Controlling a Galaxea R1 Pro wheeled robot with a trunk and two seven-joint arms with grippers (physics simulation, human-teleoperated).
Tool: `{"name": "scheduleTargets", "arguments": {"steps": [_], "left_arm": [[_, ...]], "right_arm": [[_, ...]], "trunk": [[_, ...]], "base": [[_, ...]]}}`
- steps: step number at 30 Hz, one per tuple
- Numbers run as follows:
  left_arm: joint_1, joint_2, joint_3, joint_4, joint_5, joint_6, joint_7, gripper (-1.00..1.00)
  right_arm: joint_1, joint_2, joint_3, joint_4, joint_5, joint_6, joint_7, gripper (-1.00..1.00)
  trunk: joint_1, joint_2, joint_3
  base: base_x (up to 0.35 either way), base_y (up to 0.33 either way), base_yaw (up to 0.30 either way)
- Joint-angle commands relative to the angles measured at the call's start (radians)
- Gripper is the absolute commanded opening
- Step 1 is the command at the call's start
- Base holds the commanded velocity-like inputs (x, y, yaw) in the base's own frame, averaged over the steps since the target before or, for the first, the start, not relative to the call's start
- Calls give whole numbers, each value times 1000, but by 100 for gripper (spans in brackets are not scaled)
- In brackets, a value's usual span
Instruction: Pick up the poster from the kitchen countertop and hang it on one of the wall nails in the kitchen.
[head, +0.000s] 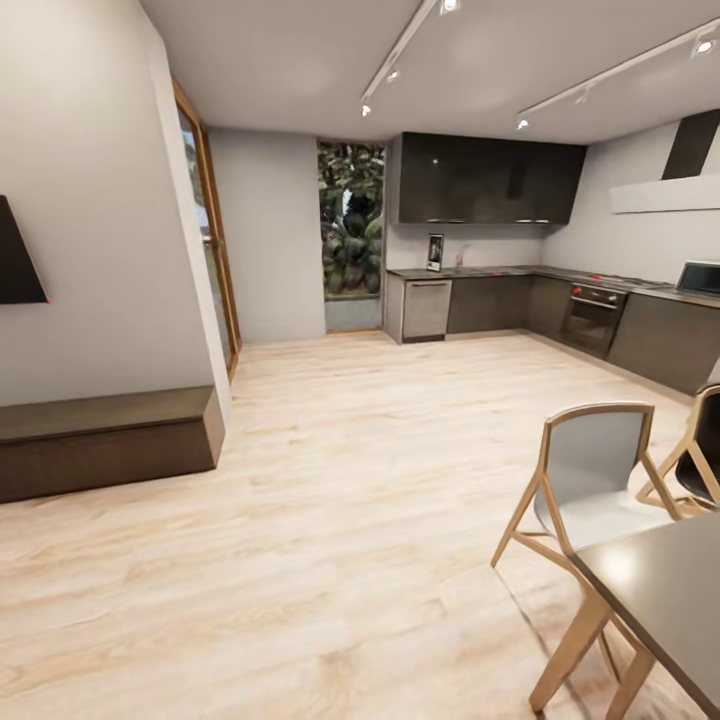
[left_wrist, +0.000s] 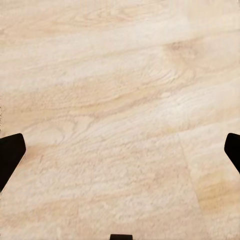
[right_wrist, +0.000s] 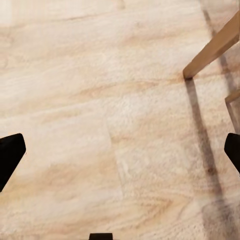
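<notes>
The poster (head: 435, 252) stands upright on the kitchen countertop (head: 500, 271) at the far end of the room, small at this distance, against the light wall under the dark upper cabinets. The grey worktop runs right along the back wall and turns along the right wall above dark cabinets. My left gripper (left_wrist: 120, 150) is open over bare wood floor, its dark fingertips (left_wrist: 11, 152) far apart. My right gripper (right_wrist: 120, 152) is open too, with floor and a chair leg (right_wrist: 212, 50) below it. No wall nail can be made out from here.
A dark dining table (head: 665, 590) and two wooden chairs (head: 590, 480) stand close at the right. A low dark bench (head: 105, 440) runs along the left wall under a black screen (head: 18, 255). A window with plants (head: 351, 225) sits beside the kitchen. Open wood floor (head: 340, 480) stretches ahead.
</notes>
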Motion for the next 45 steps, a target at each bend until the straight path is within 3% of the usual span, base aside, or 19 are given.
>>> {"name": "scheduleTargets", "arguments": {"steps": [1, 45], "left_arm": [[0, 0, 1, -1, 0, -2, 0, 100], [0, 0, 1, -1, 0, -3, -1, 100]], "right_arm": [[0, 0, 0, 1, 1, -3, 0, 100], [0, 0, 0, 1, 1, -4, 0, 100]], "trunk": [[1, 0, -1], [1, 0, -1]], "base": [[335, 89, 0], [336, 38, 0]]}}
